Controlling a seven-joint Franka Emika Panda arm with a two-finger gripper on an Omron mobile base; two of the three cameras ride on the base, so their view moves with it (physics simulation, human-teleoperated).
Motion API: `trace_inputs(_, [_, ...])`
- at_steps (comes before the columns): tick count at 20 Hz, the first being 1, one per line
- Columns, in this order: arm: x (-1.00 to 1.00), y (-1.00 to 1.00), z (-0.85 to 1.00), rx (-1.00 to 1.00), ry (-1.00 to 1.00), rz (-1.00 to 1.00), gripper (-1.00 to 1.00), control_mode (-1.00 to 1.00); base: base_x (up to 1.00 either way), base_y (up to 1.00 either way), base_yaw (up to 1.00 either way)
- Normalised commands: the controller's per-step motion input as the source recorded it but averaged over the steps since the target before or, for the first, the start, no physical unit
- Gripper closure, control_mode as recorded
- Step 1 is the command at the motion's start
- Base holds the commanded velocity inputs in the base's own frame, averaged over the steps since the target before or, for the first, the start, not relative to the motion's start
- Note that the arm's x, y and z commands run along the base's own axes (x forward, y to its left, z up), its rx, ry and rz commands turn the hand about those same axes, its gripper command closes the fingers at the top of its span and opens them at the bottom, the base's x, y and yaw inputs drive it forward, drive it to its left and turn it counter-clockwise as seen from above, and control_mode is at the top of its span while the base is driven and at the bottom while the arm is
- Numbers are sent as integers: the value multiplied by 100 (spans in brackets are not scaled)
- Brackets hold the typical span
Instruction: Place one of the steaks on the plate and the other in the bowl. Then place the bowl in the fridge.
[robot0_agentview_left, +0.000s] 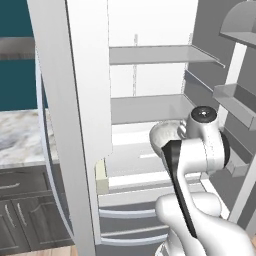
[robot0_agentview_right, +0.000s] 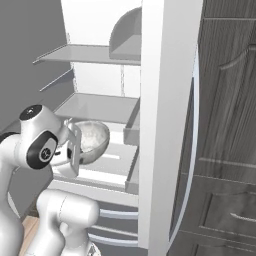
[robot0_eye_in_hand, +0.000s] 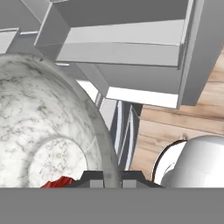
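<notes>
Between the open fridge (robot0_agentview_left: 150, 75) doors, the gripper (robot0_eye_in_hand: 111, 177) is clenched on the rim of the bowl (robot0_eye_in_hand: 43, 127), its two dark finger tips pinching the grey wall from either side at the bottom of the hand view. Bowl tilted, mottled marble inside turned toward the hand camera; a scrap of bright red steak (robot0_eye_in_hand: 59, 182) shows low inside it, just beside the fingers. From the right base view the bowl (robot0_agentview_right: 92, 140) hangs just ahead of the wrist, over the lower white shelf (robot0_agentview_right: 107, 162), within the fridge mouth; whether it touches the shelf, cannot tell. From the left base view the bowl (robot0_agentview_left: 165, 135) is partly hidden behind the arm's wrist joint. Beyond the hand: grey door bins (robot0_eye_in_hand: 127, 57) and a strip of wooden floor (robot0_eye_in_hand: 175, 131). Marble counter (robot0_agentview_left: 20, 135) lies well off to the hand's left, outside the fridge.
</notes>
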Motion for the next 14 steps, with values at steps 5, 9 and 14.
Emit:
trace_inputs(5, [23,3,22,4,-7,4,100,-100,0,0,0])
trace_inputs(9, [51,24,61,0,0,0,100,-100,0,0,0])
trace_inputs(14, [76,2,16,7,2,-11,100,-100,0,0,0])
